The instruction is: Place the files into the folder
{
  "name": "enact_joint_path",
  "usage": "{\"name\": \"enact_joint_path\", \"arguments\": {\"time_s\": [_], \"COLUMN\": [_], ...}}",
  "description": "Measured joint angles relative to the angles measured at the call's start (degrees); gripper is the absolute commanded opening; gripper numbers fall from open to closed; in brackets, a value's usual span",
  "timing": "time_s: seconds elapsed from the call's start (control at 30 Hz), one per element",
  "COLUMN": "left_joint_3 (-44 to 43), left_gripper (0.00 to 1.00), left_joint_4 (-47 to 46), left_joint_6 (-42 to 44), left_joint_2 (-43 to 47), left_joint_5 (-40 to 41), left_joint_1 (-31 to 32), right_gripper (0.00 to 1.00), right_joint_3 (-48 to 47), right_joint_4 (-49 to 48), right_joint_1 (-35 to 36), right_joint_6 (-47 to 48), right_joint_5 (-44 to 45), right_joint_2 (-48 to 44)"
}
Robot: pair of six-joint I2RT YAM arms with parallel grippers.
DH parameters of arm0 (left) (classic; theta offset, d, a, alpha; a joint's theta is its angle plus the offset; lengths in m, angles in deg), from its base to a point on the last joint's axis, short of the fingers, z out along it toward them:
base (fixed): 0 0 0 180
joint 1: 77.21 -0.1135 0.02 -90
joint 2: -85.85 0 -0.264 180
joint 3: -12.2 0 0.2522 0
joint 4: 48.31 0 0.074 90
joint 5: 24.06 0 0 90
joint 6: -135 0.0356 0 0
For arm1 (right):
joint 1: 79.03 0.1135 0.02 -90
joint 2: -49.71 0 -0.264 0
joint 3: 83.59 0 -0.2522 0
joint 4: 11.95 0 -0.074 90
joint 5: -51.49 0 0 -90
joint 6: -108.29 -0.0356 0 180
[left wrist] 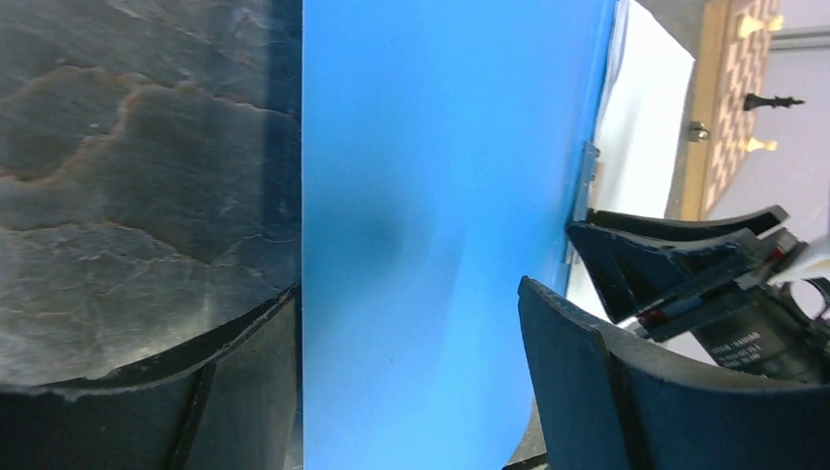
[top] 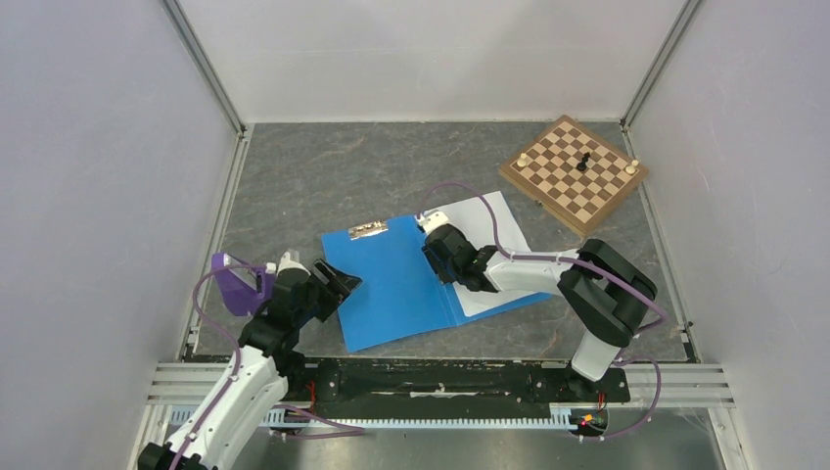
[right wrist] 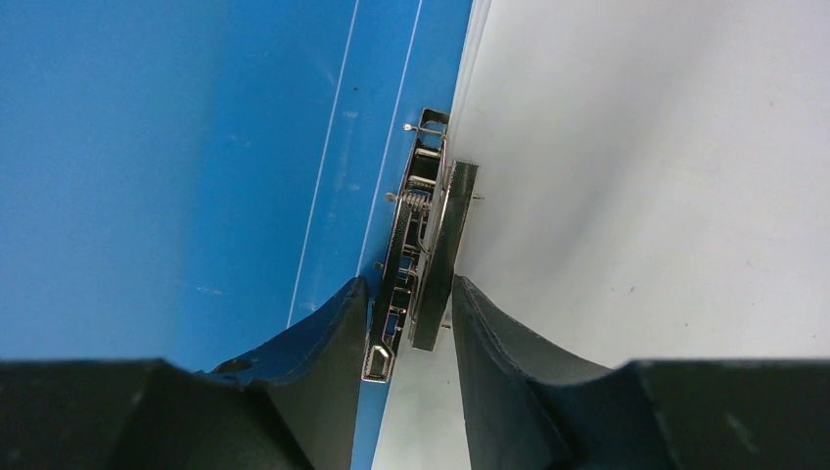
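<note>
Three pale walls [top: 431, 54]; grey marbled tabletop [top: 323, 176] under blue folder [top: 391, 284].

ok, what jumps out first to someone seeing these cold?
The bright blue folder lies flat mid-table, with the white files showing at its right side. The right gripper is clamped on the metal clip where blue meets white, and the left gripper hangs open over the folder's left edge. A chessboard sits in the far right corner.
</note>
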Motion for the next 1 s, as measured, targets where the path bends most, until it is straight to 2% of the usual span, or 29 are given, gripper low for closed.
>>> {"name": "enact_joint_path", "arguments": {"time_s": [0.23, 0.47, 0.7, 1.0], "left_joint_3": [-2.3, -9.6, -19.4, -29.9], "left_gripper": [0.83, 0.83, 0.83, 0.83], "left_joint_4": [-2.2, -3.7, -6.8, -8.2], "left_joint_6": [0.0, 1.0, 4.2, 8.5], "left_joint_2": [-0.4, -2.5, -13.3, -21.5], "left_joint_5": [-3.1, -6.2, -13.1, -18.6], "left_joint_1": [0.0, 0.0, 0.0, 0.6], "right_gripper": [0.39, 0.37, 0.37, 0.38], "right_joint_3": [0.4, 0.7, 1.3, 3.0], "right_joint_4": [-0.7, -1.1, -3.9, -10.0], "right_joint_1": [-0.3, -0.8, -1.0, -0.7], "right_joint_6": [-0.3, -1.8, -8.0, -17.4], "right_joint_5": [-0.7, -2.7, -8.4, -17.6], "right_joint_2": [0.0, -0.2, -0.3, -0.2]}}
